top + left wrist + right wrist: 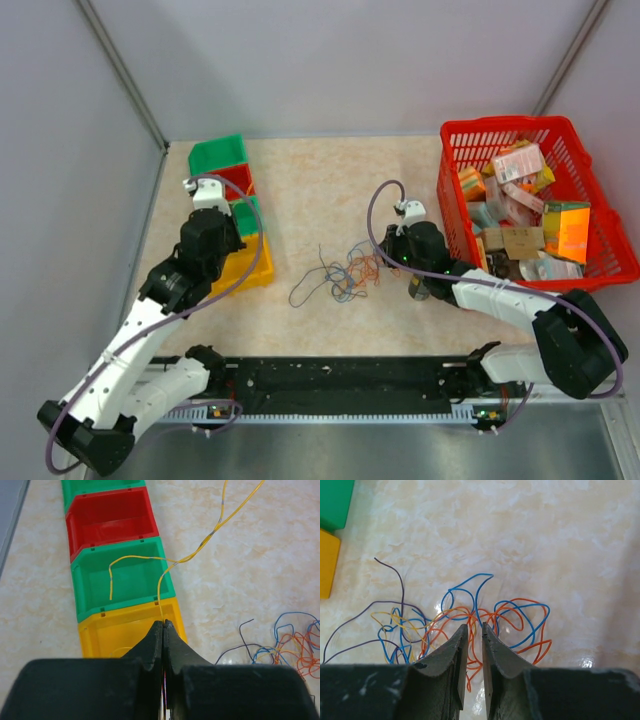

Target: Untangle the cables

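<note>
The left fingers (152, 647) are pressed together, pinching one yellow wire (159, 595) at their very tips. They hang over the yellow bin (107, 630), which closes a row with two green bins (82, 587) and a red bin (107, 517). One loose end of the wire curls above a green bin, and the rest rises out of view. It looks lifted apart from the heap, probably for sorting by colour.

The right fingers (451, 655) stand a narrow slit apart with nothing evidently clamped. They sit low over the orange and blue loops of the cables (470, 612), likely lined up to take the next strand.

The cables lie tangled on the pale surface (240, 570) between the two arms, with purple strands straying left. A red basket (452, 170) of packets sits at the far right.
</note>
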